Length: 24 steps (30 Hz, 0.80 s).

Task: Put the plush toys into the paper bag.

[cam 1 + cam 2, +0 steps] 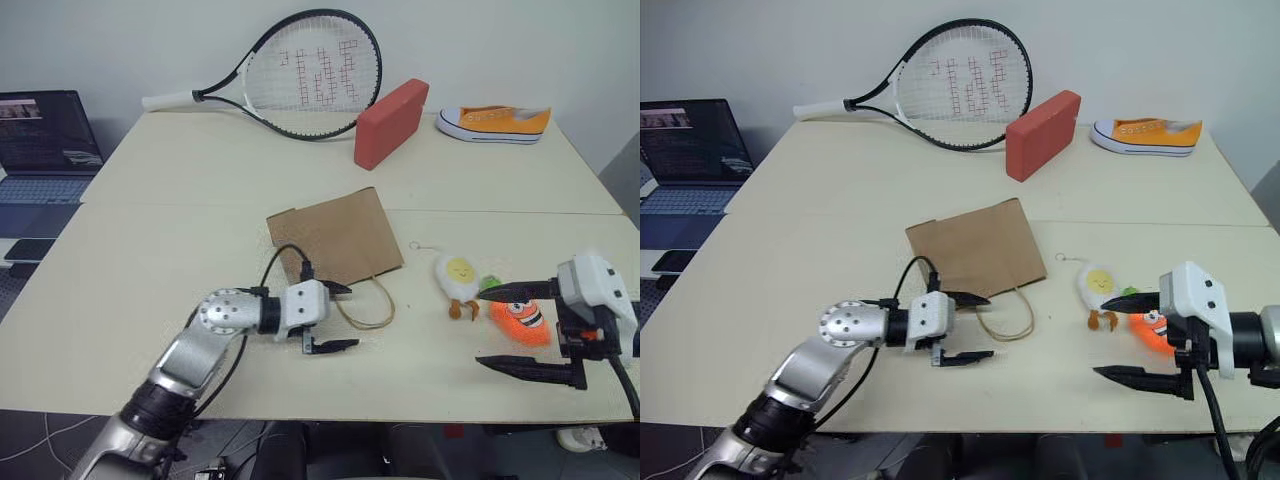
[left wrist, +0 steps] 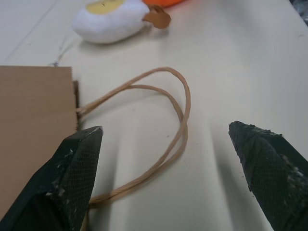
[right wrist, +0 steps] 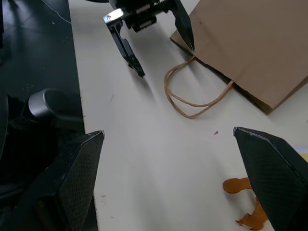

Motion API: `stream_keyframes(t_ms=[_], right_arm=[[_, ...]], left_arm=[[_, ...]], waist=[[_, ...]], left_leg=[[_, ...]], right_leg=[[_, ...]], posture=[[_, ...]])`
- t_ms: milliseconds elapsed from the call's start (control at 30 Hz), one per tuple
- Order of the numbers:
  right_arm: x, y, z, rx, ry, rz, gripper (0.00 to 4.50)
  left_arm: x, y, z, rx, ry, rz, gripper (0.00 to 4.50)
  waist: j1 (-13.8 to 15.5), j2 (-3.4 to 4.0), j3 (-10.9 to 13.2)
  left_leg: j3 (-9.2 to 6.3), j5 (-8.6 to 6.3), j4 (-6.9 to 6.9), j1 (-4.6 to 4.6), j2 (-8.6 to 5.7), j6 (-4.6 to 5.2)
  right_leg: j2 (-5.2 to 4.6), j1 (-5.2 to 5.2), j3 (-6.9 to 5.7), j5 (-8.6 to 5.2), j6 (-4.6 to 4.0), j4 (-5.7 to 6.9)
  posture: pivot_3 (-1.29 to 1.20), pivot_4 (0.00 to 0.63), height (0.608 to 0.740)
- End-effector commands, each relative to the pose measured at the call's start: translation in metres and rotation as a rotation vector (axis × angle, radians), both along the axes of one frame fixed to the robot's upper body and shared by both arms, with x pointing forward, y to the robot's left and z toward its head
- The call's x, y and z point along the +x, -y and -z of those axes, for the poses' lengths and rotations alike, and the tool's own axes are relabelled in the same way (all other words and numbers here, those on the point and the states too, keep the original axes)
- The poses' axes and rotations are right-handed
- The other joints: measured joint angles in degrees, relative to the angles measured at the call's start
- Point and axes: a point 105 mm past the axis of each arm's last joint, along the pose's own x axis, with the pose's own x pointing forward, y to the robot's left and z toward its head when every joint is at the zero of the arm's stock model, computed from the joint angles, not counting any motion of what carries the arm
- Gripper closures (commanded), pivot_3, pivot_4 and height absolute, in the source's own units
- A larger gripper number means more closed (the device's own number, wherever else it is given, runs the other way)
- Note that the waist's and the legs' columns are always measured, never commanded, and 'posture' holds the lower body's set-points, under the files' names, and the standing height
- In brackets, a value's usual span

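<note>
The brown paper bag (image 1: 335,238) lies flat on the table, its loop handles (image 1: 368,305) trailing toward the front edge. My left gripper (image 1: 353,316) is open just left of the handles, one finger at the bag's mouth corner, holding nothing. In the left wrist view the handles (image 2: 168,120) lie between its fingers. To the right of the bag lie the white egg plush (image 1: 457,277) and the orange carrot plush (image 1: 520,320). My right gripper (image 1: 479,327) stands open beside the carrot, pointing left, with nothing in it.
At the back of the table lie a tennis racket (image 1: 300,75), a red block (image 1: 390,122) and an orange-and-white sneaker (image 1: 495,122). A laptop (image 1: 45,140) stands on a desk to the left. The table's front edge runs close below both grippers.
</note>
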Motion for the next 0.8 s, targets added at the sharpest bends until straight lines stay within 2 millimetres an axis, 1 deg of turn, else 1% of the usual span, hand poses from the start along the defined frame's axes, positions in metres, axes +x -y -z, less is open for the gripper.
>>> stream_keyframes(t_ms=[33, 100, 200, 467, 600, 633, 733, 800], right_arm=[[-0.003, -0.002, -0.004, 0.008, 0.024, 0.014, 0.00], [-0.005, -0.002, -0.002, 0.013, 0.018, 0.019, 0.00], [-0.007, -0.004, 0.000, 0.017, 0.010, 0.020, 0.00], [-0.009, -0.009, 0.003, 0.038, 0.002, 0.015, 0.00], [-0.005, -0.020, 0.010, 0.066, 0.024, 0.007, 0.00], [-0.004, -0.025, 0.013, 0.078, 0.027, -0.002, 0.00], [0.000, -0.042, 0.026, 0.105, 0.034, -0.016, 0.00], [0.004, -0.050, 0.033, 0.117, 0.027, -0.015, 0.00]], left_arm=[[0.008, 0.014, -0.006, -0.040, 0.045, 0.010, 0.03], [0.010, 0.019, -0.006, -0.056, 0.042, 0.016, 0.03], [0.011, 0.024, -0.007, -0.078, 0.036, 0.033, 0.59], [0.011, 0.026, -0.010, -0.103, -0.002, 0.055, 3.03], [0.014, 0.024, -0.014, -0.151, -0.061, 0.030, 4.26], [0.016, 0.023, -0.019, -0.171, -0.073, 0.022, 4.48], [0.022, 0.020, -0.042, -0.250, -0.113, -0.001, 4.48], [0.023, 0.018, -0.050, -0.264, -0.128, 0.004, 4.48]], waist=[[0.07, -0.03, 0.00], [0.12, -0.03, 0.00], [0.01, -0.03, 0.00], [0.02, -0.04, 0.00], [-0.02, -0.04, 0.00], [-0.03, -0.04, 0.00], [-0.13, -0.05, 0.00], [-0.14, -0.05, 0.01]], left_leg=[[0.00, 0.00, 0.04, 0.00, 0.00, 0.00], [0.00, 0.01, 0.08, 0.00, 0.02, 0.01], [0.03, 0.01, 0.09, 0.03, 0.04, 0.02], [-0.04, 0.01, 0.04, 0.01, 0.08, 0.01], [-0.05, 0.01, 0.04, 0.02, 0.08, 0.01], [-0.05, 0.01, 0.04, 0.01, 0.08, 0.02], [-0.05, 0.01, 0.05, 0.01, 0.11, 0.02], [-0.05, 0.01, 0.06, 0.01, 0.15, 0.01]], right_leg=[[0.00, 0.02, 0.00, 0.00, 0.00, 0.00], [0.00, 0.02, -0.01, -0.01, 0.00, -0.01], [0.00, 0.03, -0.01, -0.01, -0.01, 0.01], [0.09, 0.01, 0.00, 0.00, 0.01, 0.03], [0.09, 0.01, -0.01, 0.00, 0.00, 0.03], [0.09, 0.01, -0.01, 0.00, 0.00, 0.02], [0.11, -0.01, -0.02, -0.01, 0.00, 0.02], [0.14, -0.01, -0.04, -0.01, 0.00, 0.01]], posture=[[0.00, 0.150, 0.740], [0.00, 0.150, 0.740], [0.00, 0.150, 0.740], [0.00, 0.150, 0.740], [0.00, 0.150, 0.740], [0.00, 0.150, 0.740], [0.00, 0.150, 0.740], [0.00, 0.150, 0.740]])
